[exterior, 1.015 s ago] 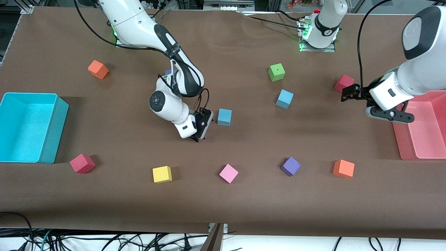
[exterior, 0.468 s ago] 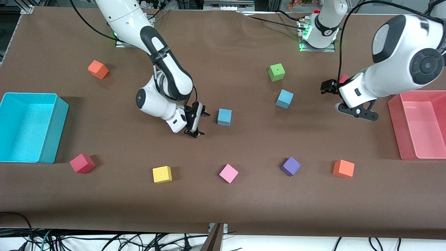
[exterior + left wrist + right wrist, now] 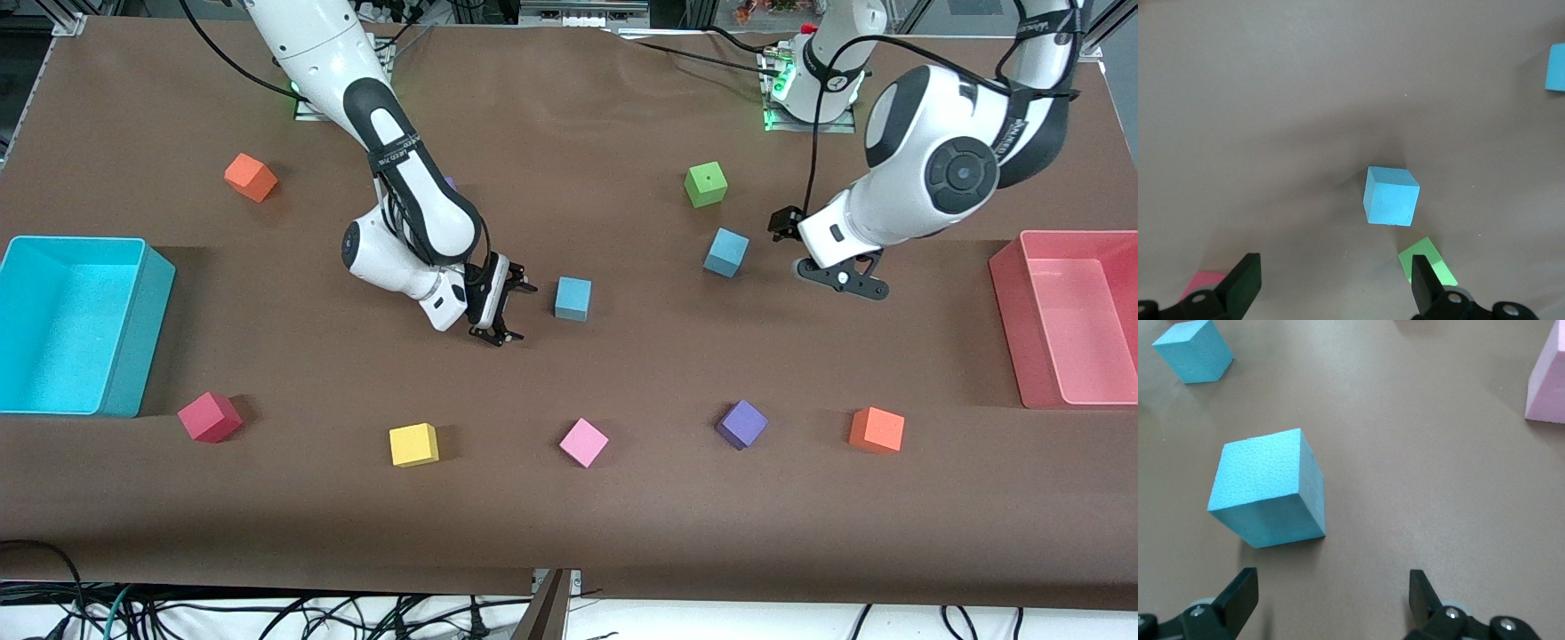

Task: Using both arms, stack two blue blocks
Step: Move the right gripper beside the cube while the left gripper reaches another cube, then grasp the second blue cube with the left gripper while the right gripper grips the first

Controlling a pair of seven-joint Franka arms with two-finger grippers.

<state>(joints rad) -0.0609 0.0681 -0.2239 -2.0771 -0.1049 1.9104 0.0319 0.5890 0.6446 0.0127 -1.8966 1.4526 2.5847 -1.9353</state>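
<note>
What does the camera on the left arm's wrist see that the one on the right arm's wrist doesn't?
Only the left wrist view shows the green cube and a red cube, past the open left gripper. Only the right wrist view shows the pink cube, past the open right gripper. Both show the two blue blocks: the one nearer the left arm and the one nearer the right arm, each resting apart on the brown table.

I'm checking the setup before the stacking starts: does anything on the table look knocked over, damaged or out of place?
Nothing stands out. The two blue blocks sit flat and apart on the table, untouched. The right gripper and left gripper are open, only the right one beside a block. The other cubes lie scattered and intact.
</note>
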